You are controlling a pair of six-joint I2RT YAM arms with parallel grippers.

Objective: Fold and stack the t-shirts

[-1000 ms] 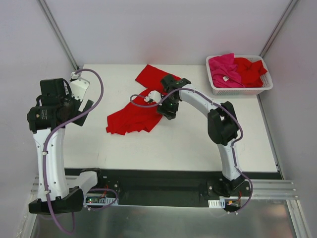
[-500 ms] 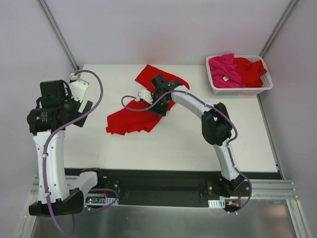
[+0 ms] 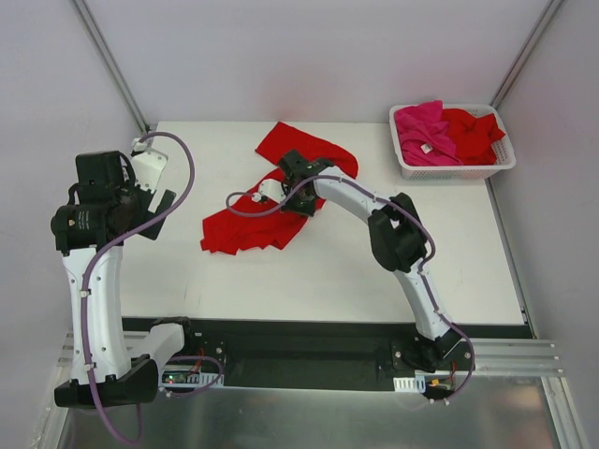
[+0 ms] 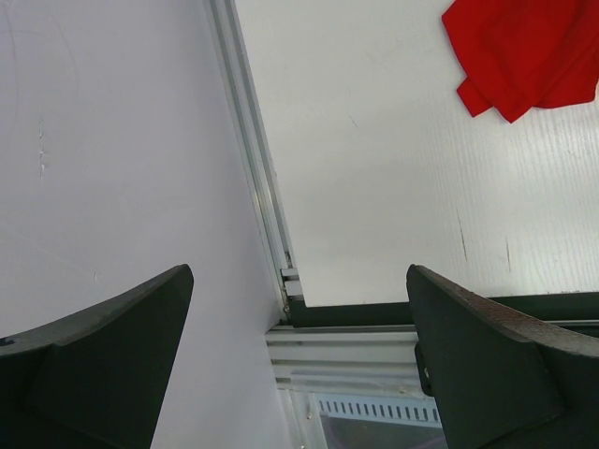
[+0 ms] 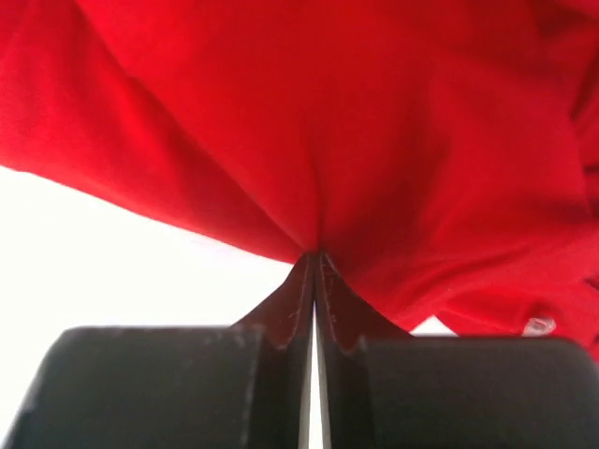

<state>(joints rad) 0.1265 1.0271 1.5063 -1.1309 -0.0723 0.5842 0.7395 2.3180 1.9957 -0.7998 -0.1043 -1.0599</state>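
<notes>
White walls enclose a white tabletop [image 3: 356, 271], with slanting aluminium frame bars in the far corners. A plain bright red short-sleeved cloth t-shirt [image 3: 243, 229] lies crumpled on the table, running diagonally from the far middle towards the near left, wrinkled and partly bunched rather than spread flat.

The right gripper [image 5: 315, 260] is down on the middle of this shirt. In the right wrist view its two black fingers are pressed together with no gap between them, and the red cloth puckers into folds that meet right at their tips, so a small pinch of the shirt is caught between the jaws.

The left gripper [image 4: 299, 281] hangs above the left edge of the table, well apart from the shirt. Its jaws stand wide apart with nothing between them; under them the left wrist view shows the table's near left corner, an aluminium rail [image 4: 257, 187] and one corner of the red cloth far off.

At the far right corner sits a white slotted plastic basket [image 3: 404, 166]. Inside it lie a magenta-pink t-shirt with a small white neck label [image 3: 421, 131] on the left and another red t-shirt [image 3: 473, 133] on the right, both heaped loosely.
</notes>
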